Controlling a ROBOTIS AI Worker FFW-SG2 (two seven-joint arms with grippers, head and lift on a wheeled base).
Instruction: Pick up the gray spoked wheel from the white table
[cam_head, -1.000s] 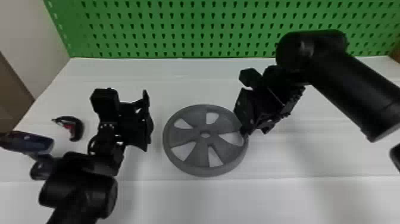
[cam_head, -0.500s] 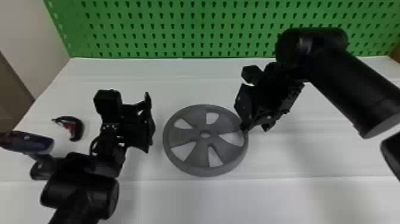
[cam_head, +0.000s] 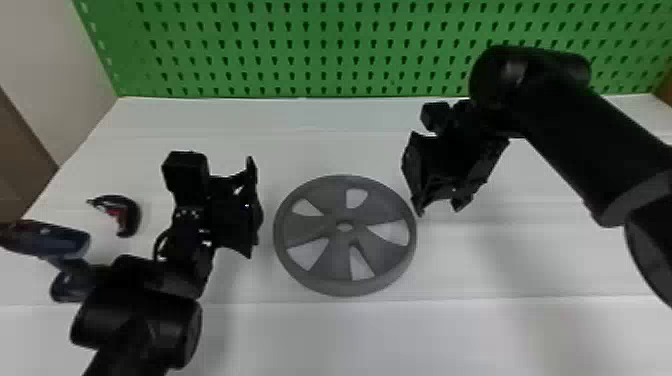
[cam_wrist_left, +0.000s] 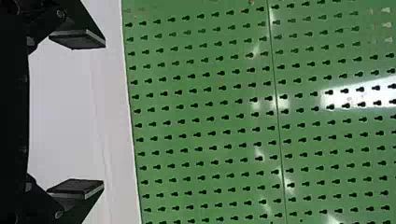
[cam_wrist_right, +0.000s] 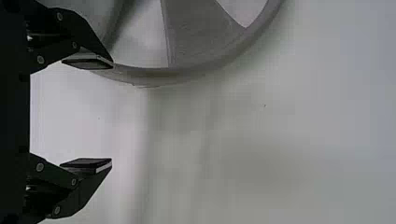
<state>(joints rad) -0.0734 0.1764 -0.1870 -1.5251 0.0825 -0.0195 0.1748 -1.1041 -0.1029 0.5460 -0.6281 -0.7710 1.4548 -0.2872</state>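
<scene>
The gray spoked wheel (cam_head: 320, 226) lies flat on the white table (cam_head: 340, 340), near its middle. My left gripper (cam_head: 254, 207) is left of the wheel, a small gap from its rim. In the left wrist view my left gripper (cam_wrist_left: 103, 114) stands open with nothing between its fingers. My right gripper (cam_head: 439, 207) is at the wheel's right side, one fingertip close to the rim. In the right wrist view my right gripper (cam_wrist_right: 112, 114) is open, and one finger overlaps the edge of the wheel (cam_wrist_right: 201, 35); whether they touch I cannot tell.
A green pegboard (cam_head: 320, 50) rises along the table's back edge. At the left, a small dark tool with red parts (cam_head: 125, 215) and a dark blue power tool (cam_head: 55, 240) are beside and behind my left arm.
My right gripper has shifted slightly, its fingertips now a little farther back, and the right forearm has moved slightly. My left gripper has moved slightly to the right. The wheel has not moved.
</scene>
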